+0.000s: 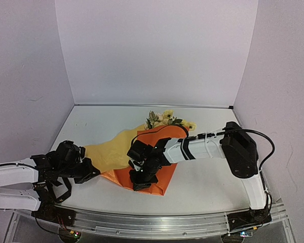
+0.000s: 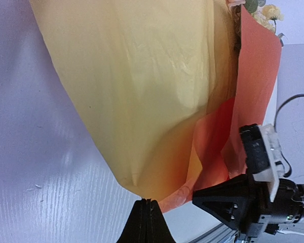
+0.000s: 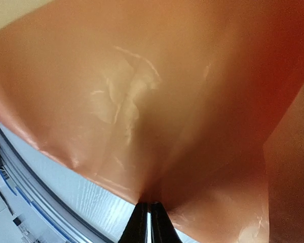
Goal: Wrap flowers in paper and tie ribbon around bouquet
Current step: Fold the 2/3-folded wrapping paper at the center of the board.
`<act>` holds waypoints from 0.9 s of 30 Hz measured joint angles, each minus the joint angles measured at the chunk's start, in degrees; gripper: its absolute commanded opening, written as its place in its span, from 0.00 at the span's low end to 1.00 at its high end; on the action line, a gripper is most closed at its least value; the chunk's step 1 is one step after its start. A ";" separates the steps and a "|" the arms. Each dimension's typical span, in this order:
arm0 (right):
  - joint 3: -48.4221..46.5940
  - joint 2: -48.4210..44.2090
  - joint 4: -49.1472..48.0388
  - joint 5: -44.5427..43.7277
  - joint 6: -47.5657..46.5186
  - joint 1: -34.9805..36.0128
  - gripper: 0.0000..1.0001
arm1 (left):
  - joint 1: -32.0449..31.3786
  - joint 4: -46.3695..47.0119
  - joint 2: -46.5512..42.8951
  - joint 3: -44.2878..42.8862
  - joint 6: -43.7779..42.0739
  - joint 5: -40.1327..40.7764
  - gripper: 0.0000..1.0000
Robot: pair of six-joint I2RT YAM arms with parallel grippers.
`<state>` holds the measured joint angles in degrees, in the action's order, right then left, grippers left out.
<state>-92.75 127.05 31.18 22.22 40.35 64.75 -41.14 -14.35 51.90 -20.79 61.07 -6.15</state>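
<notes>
The flowers [image 1: 167, 119], pale yellow with green leaves, lie at the far end of the paper; their blossoms peek out at the top right of the left wrist view [image 2: 269, 12]. The orange paper [image 1: 162, 183] is folded over the stems, and its pale yellow backing sheet [image 1: 109, 152] spreads to the left. My left gripper [image 1: 97, 171] is shut on the near corner of the yellow sheet [image 2: 142, 91], pinched at its tips [image 2: 147, 200]. My right gripper [image 1: 142, 184] is shut on a fold of the orange paper [image 3: 157, 101], pinched at its tips [image 3: 151, 204]. The ribbon is out of view.
The white table [image 1: 207, 177] is bounded by lilac walls on three sides, with a metal rail [image 1: 157, 224] along the near edge. The right arm [image 1: 207, 146] reaches left across the paper, with its black cable [image 1: 266, 144] looping behind it.
</notes>
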 measured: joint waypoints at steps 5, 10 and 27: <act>0.00 0.50 -0.26 -0.07 0.32 0.00 0.05 | -1.08 0.77 -0.07 -2.98 -2.63 -1.43 0.00; 0.00 0.50 -0.26 -0.23 0.47 0.00 0.06 | -4.88 2.86 2.79 -6.49 -6.24 -3.00 0.00; -0.22 -7.16 5.94 0.69 -6.38 -1.18 0.21 | -10.30 6.98 12.37 -13.35 -16.12 -7.04 0.00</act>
<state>-92.97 119.88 37.11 22.91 33.98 63.57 -51.44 -7.37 64.27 -34.14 44.95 -13.18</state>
